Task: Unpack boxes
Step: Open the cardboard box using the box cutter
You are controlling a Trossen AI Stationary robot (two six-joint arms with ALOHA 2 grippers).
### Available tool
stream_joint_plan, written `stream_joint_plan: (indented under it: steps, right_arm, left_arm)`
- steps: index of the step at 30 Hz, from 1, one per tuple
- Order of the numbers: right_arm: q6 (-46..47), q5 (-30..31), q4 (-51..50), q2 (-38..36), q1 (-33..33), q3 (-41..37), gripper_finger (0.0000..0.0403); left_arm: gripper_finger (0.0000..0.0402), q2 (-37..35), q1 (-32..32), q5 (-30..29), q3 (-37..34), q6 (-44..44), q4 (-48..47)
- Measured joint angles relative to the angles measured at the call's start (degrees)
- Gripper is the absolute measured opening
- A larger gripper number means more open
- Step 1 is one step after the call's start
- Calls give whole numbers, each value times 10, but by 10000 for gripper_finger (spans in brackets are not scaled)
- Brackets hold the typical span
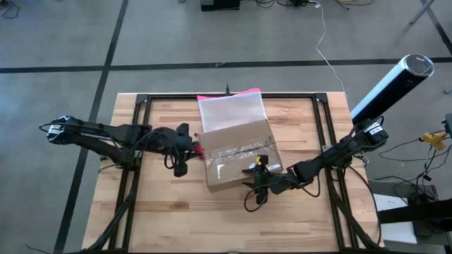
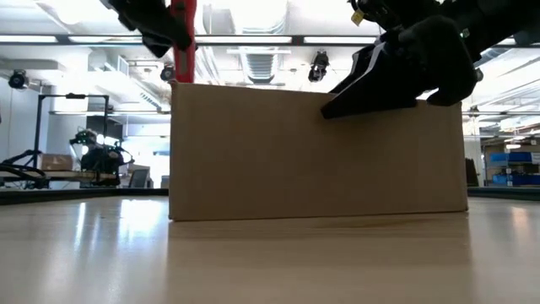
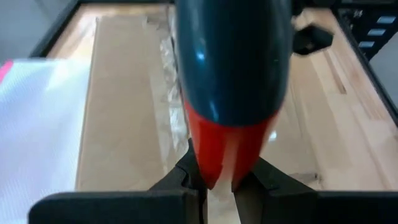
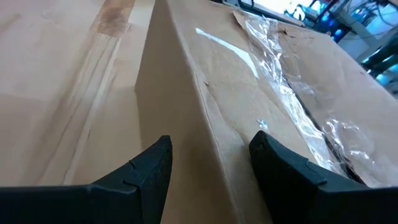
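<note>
Cataloguing left to right, with the cardboard box [image 1: 239,156] as landmark, itself resting mid-table on the wooden table [image 1: 162,212].

Item 1: left gripper [image 1: 189,149], at the box's left edge, fingers clamped on a tool with a red tip and dark blue-grey handle [image 3: 231,81]. Tool points along the taped seam.

Item 2: cardboard box, brown, flaps closed. Clear tape [image 4: 283,81] along the top seam appears wrinkled and partly lifted. Seen level across the table, its plain side wall [image 2: 316,152] fills the middle.

Item 3: translucent pouch with pink edge [image 1: 230,109], lying just behind the box, touching or overlapping its far edge.

Item 4: right gripper [image 1: 258,178], at the box's front-right top edge, fingers [image 4: 149,171] spread apart, straddling that edge without clamping it.

Step in hand, judged: cutting or parting the seam tape. Next move likely calls for drawing the tool along the seam while the right gripper steadies the box.

Markings: no brand, label or writing legible on any surface.
</note>
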Motion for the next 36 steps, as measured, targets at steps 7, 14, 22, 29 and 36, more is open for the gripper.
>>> stream_joint_plan:
  steps: [7,14,22,29,36]
  right_arm:
    - [-44,-2,37,1,-2,-1,199]
    - [-49,-5,48,0,1,-1,199]
    - [-59,-8,56,-18,10,0,199]
    - [-49,-5,57,-19,10,0,199]
    - [-32,-4,58,-20,10,1,199]
  left_arm:
    - [35,21,0,0,0,16,59]
    - [35,34,-2,0,0,10,75]
    - [35,-17,-12,0,1,9,60]
    - [35,-52,-12,0,-5,35,54]
    - [35,-92,-11,0,-88,29,99]
